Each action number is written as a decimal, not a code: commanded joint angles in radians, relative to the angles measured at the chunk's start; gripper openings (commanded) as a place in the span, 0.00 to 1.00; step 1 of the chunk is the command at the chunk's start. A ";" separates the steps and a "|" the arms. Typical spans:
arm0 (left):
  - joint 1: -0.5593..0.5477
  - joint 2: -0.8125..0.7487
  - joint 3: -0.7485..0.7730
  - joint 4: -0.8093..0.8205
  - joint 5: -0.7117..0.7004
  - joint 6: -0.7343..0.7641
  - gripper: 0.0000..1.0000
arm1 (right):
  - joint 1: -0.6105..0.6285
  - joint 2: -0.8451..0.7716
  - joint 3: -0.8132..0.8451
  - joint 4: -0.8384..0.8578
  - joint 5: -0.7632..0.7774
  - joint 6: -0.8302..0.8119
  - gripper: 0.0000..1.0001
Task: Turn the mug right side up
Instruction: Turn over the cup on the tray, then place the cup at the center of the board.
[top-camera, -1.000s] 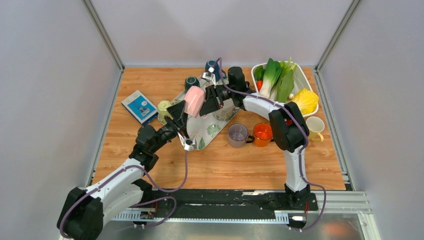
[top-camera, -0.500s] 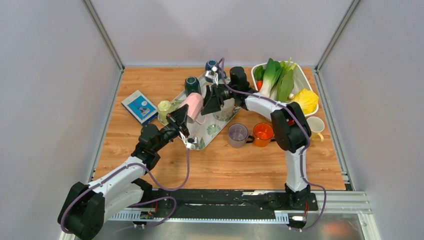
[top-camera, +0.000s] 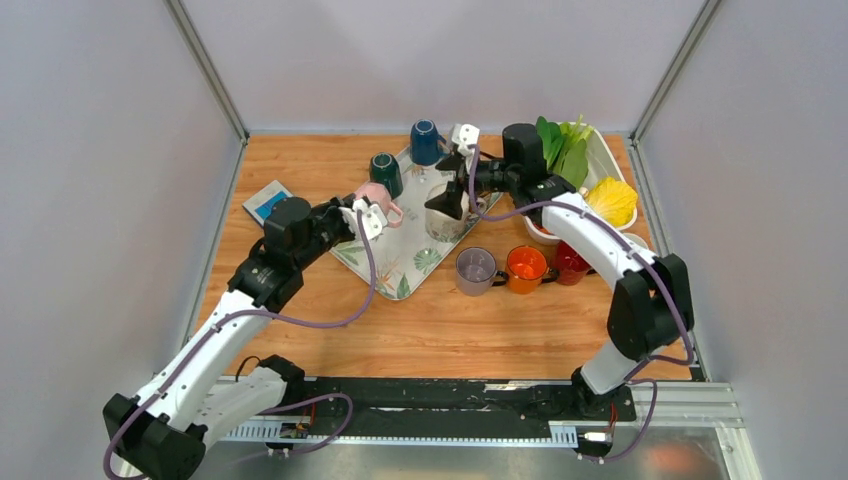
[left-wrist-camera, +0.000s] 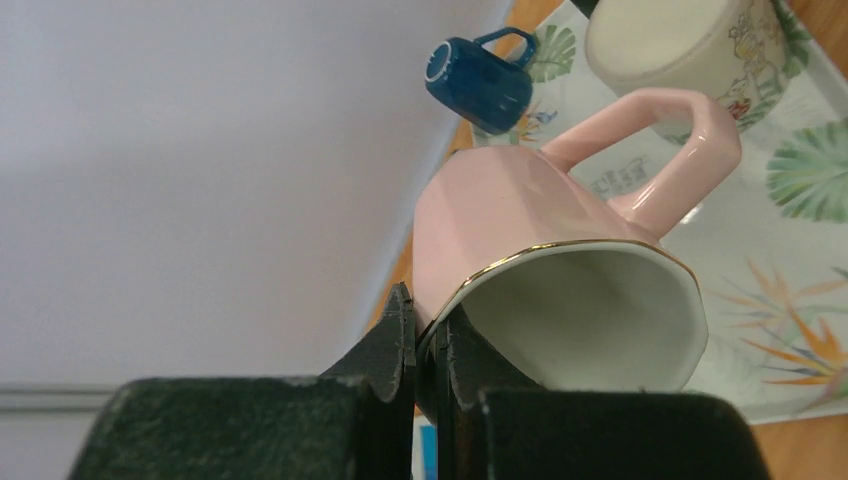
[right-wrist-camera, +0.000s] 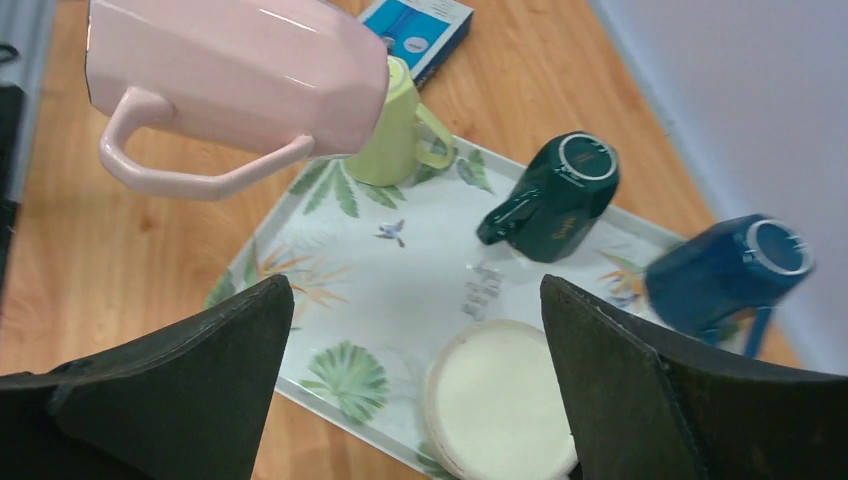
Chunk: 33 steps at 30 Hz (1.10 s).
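The pink mug (top-camera: 378, 198) with a gold rim hangs tilted in the air over the left part of the leaf-print tray (top-camera: 404, 268). My left gripper (top-camera: 357, 208) is shut on its rim. In the left wrist view one finger lies inside the pink mug (left-wrist-camera: 520, 215) and one outside, where my left gripper (left-wrist-camera: 432, 325) pinches the wall; the mouth faces the camera. My right gripper (top-camera: 447, 198) stands wide open and apart from it, above a cream mug (top-camera: 446, 220). The right wrist view shows the pink mug (right-wrist-camera: 240, 65) on its side, beyond my right gripper (right-wrist-camera: 415, 300).
On the tray (right-wrist-camera: 350, 290) are a light green mug (right-wrist-camera: 395, 140), a dark green mug (right-wrist-camera: 555, 195), a blue mug (right-wrist-camera: 725, 265) and the cream mug (right-wrist-camera: 505, 400). Purple (top-camera: 475, 268), orange (top-camera: 524, 266) and red (top-camera: 570, 262) mugs stand beside it. A vegetable basket (top-camera: 603, 160) is at back right, a blue book (top-camera: 266, 200) at left.
My right gripper has let go of the pink mug, opened and drawn back to the right. My left gripper has shut on the mug's rim and carries it alone, roughly in the same place.
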 joint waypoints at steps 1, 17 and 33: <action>-0.004 0.044 0.100 -0.210 0.006 -0.311 0.00 | 0.006 -0.103 -0.063 -0.075 0.093 -0.309 1.00; -0.002 0.344 0.301 -0.361 0.009 -0.702 0.00 | 0.181 -0.101 -0.104 -0.306 0.218 -0.733 0.82; 0.024 0.360 0.278 -0.292 0.052 -0.748 0.00 | 0.307 0.197 0.232 -0.547 0.320 -0.838 0.29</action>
